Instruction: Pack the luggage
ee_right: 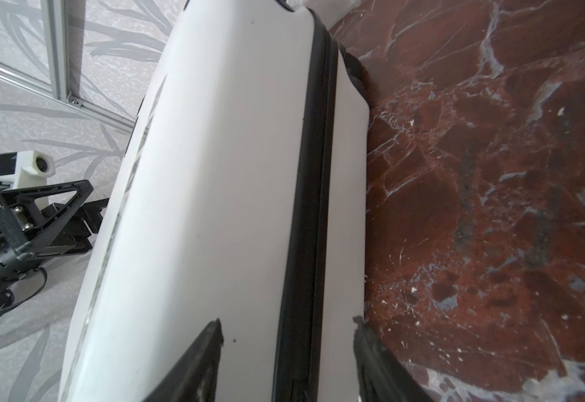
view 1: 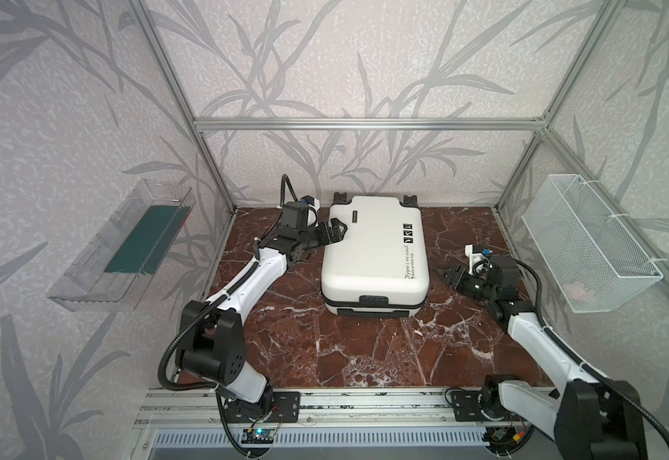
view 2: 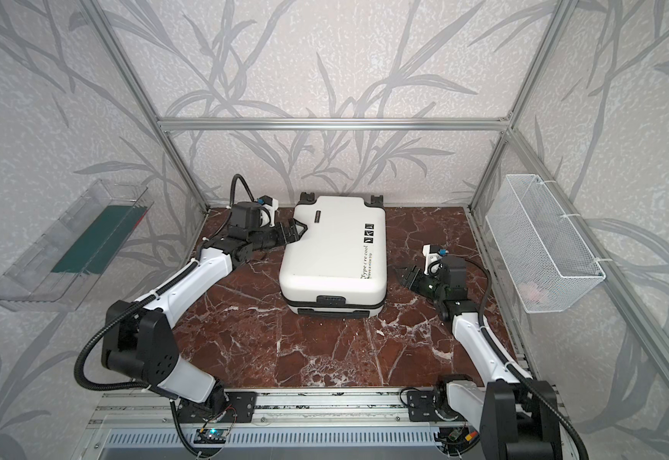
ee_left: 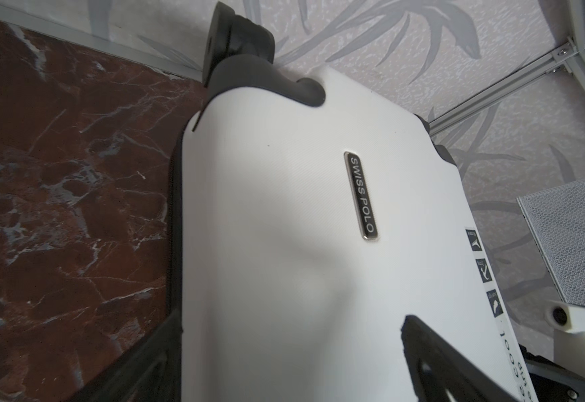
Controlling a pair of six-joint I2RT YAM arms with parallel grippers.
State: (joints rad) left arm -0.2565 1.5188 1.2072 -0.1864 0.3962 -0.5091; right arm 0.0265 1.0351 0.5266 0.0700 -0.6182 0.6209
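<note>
The small white hard-shell suitcase [view 1: 372, 255] is lying flat and shut toward the back middle of the red-brown marble tabletop [view 1: 364, 350], wheels at the back wall. The left gripper [view 1: 337, 233] is spread wide at its far left edge, one finger over the shell and one down the side; can't tell if they touch. The right gripper [view 1: 445, 275] sits near the right side, jaws parted, apart from the shell.

The clear plastic bin [view 1: 97, 275] on the left wall holds a dark green flat sheet [view 1: 141, 243]. The white wire mesh basket [view 1: 587, 239] on the right wall has something pale pink [view 1: 579, 292] in it, too blurry to name.
</note>
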